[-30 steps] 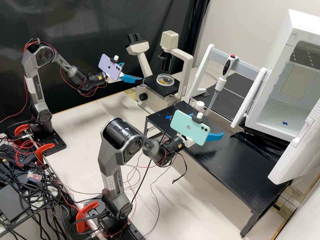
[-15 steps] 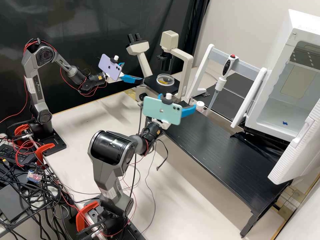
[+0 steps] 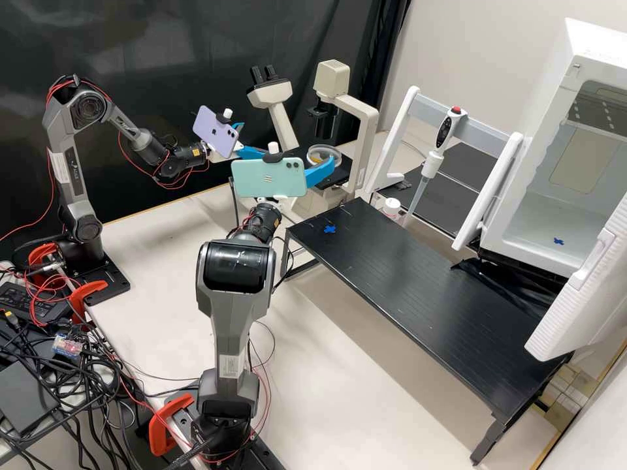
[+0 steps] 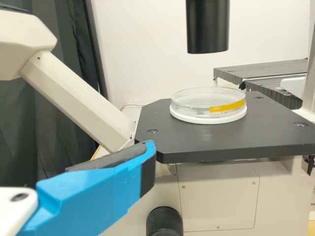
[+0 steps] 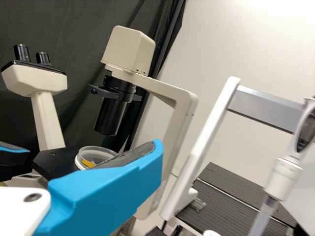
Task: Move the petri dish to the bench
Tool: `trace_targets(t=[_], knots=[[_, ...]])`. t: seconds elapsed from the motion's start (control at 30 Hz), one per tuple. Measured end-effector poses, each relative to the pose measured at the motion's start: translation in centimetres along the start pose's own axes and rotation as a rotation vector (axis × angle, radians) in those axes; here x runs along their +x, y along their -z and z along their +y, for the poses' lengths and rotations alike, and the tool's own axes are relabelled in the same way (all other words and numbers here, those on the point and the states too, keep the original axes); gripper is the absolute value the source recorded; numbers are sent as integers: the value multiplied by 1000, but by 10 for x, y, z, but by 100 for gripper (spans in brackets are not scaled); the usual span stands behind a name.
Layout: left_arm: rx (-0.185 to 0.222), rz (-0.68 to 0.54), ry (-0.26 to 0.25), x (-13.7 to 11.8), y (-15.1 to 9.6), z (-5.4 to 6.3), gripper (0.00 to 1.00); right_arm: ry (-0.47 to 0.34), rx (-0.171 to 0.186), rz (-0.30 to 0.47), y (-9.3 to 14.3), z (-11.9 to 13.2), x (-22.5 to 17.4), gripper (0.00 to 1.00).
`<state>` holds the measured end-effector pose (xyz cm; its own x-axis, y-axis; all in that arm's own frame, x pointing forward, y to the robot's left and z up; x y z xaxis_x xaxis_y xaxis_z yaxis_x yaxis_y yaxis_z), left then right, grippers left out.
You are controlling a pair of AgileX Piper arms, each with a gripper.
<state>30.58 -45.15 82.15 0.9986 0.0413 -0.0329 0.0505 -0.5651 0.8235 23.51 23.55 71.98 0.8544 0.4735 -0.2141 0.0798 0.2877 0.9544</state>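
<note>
Hiding part of the petri dish (image 5: 93, 152), right claw (image 3: 313, 162) spread wide, apparently empty, left claw (image 3: 261, 140) gaping, empty

Dish (image 4: 184, 102), clear plastic, smooth, glossy. Fingers (image 3: 320, 175), blue plastic, smooth, with rough dark pads (image 4: 110, 157). Microscope (image 4: 74, 93), cream painted casing, smooth, low sheen; stage (image 4: 206, 140), black, matt, set with screws (image 4: 300, 124) of metal. Curtain (image 3: 163, 32), black cloth, creased. Desk (image 3: 150, 251), pale, smooth. Stand (image 3: 418, 287), black, ridged, faintly shiny. Cabinet (image 3: 594, 46), white plastic, smooth. Phone (image 3: 261, 177), mint, glossy.
</note>
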Motion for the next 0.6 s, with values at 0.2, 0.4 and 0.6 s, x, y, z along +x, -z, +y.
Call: trace_targets(t=[0.2, 0.4, 0.6], knots=[[0, 0, 0, 0, 0, 0, 100, 77, 1, 5, 12, -12, 34, 100], [0, 0, 0, 0, 0, 0, 100, 139, 58, -45, 13, -19, 75, 100], [0, 0, 0, 0, 0, 0, 100, 161, 111, -109, 2, -17, 109, 100]])
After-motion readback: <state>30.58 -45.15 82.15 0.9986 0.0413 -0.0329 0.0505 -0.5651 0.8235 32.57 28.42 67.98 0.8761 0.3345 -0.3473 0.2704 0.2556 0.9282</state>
